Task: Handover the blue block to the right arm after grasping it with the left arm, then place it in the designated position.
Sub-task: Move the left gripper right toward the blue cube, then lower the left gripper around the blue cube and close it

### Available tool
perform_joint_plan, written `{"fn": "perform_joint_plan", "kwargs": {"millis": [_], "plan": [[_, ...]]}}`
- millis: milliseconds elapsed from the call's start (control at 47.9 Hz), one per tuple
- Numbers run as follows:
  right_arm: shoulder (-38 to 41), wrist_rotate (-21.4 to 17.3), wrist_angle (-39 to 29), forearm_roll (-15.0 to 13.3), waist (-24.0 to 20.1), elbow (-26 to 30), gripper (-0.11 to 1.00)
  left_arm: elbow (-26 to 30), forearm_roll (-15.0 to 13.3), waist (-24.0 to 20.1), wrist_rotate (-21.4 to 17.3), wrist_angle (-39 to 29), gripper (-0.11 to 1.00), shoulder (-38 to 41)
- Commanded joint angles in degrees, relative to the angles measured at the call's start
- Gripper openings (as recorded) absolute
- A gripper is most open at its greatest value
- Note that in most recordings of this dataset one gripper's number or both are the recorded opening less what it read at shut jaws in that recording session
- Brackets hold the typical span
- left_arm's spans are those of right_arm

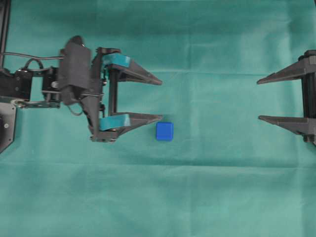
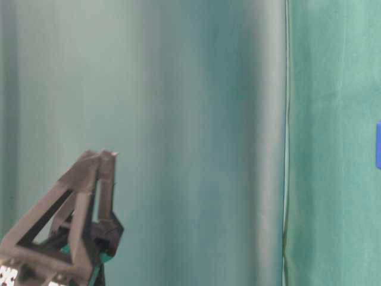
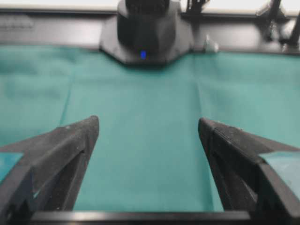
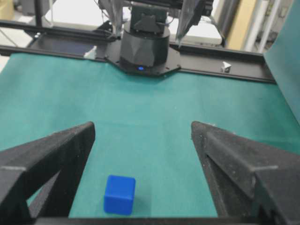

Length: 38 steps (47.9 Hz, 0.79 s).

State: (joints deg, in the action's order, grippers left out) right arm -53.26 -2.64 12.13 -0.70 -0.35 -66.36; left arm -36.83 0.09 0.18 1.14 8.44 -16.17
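Note:
The blue block [image 1: 164, 131] lies on the green cloth, just outside the near fingertip of my left gripper [image 1: 161, 99] and not between its fingers. That teal-taped gripper is open and empty; its wrist view [image 3: 148, 123] shows only cloth between the fingers. My right gripper [image 1: 259, 99], plain black, is open and empty at the right edge, far from the block. In the right wrist view the block [image 4: 119, 194] sits low, near the left finger of the gripper [image 4: 142, 126]. The table-level view shows the left gripper [image 2: 100, 156] and a sliver of the block [image 2: 378, 145]. The designated position's white corner marks are not visible.
Green cloth [image 1: 207, 197] covers the whole table, with faint creases. A black arm base [image 4: 143, 47] on a black rail stands at the far end of the right wrist view, and another arm base [image 3: 143, 33] in the left wrist view.

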Motion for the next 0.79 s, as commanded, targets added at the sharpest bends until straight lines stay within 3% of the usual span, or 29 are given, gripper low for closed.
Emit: {"fn": "perform_joint_plan", "kwargs": {"millis": [0, 481, 627, 773], "plan": [[0.35, 0.09, 0.26, -0.18, 0.00, 1.41, 0.94, 3.78, -0.18, -0.18, -0.09, -5.80, 1.00, 0.44], [0.70, 0.00, 0.18, -0.18, 0.00, 1.49, 0.94, 18.46, -0.09, -0.09, 0.26, -37.44, 1.00, 7.91], [0.79, 0.00, 0.18, -0.09, 0.00, 1.49, 0.94, 21.27, 0.00, -0.09, 0.26, -43.86, 1.00, 9.67], [0.70, 0.00, -0.26, -0.18, 0.00, 1.49, 0.94, 22.85, 0.09, -0.09, 0.18, -45.35, 1.00, 10.63]]}}
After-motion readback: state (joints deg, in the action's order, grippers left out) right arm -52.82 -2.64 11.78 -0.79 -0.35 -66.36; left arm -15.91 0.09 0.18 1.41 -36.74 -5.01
